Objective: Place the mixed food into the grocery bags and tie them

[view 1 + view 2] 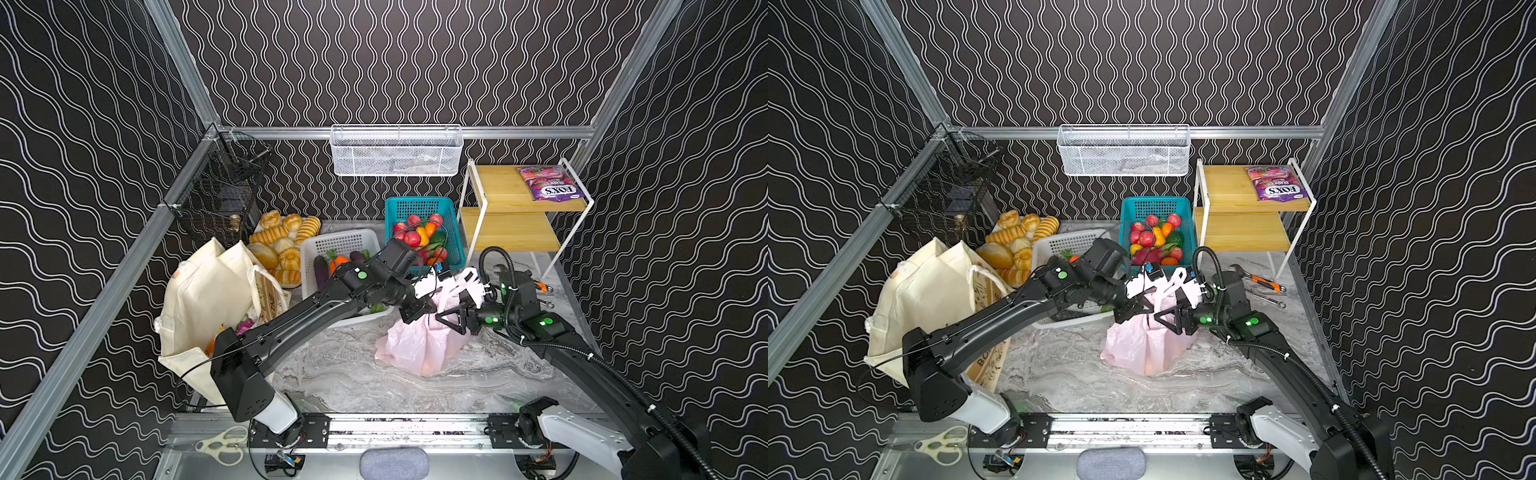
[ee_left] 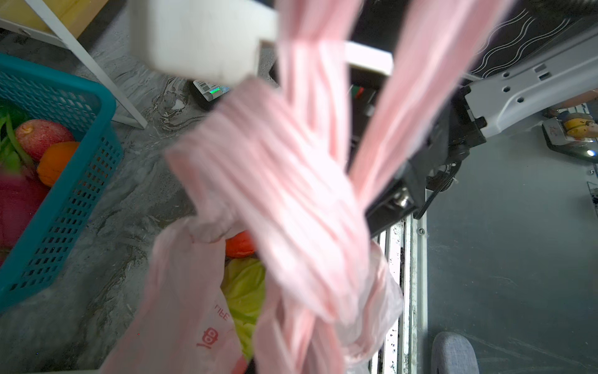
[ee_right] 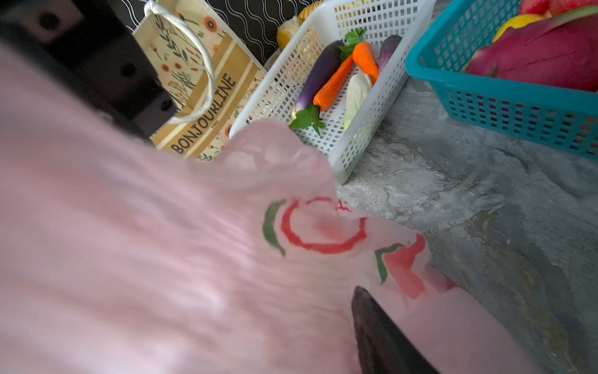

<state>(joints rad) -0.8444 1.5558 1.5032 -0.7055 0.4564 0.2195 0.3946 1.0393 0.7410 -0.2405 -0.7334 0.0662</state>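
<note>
BONJOURLINE printed on canvas tote point(image 3: 207, 97). Purple FOX'S pouch point(image 1: 550, 189) on wooden shelf point(image 1: 498, 187). Pink plastic bag point(image 1: 415, 349) on marble tabletop point(image 1: 332, 374), cabbage point(image 2: 246, 291) inside. Left gripper point(image 1: 420, 311) pinched tight on bag handle. Right gripper point(image 1: 451, 319) spread against bag neck.

Marble tabletop point(image 1: 353, 374) carries pink bag point(image 1: 415, 347), tote point(image 1: 199, 299), white basket point(image 1: 332, 245).

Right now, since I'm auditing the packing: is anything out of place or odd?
The purple FOX'S pouch lies alone on the wooden shelf, unbagged. Hand tools lie on the table by the shelf's foot, odd among groceries.
</note>
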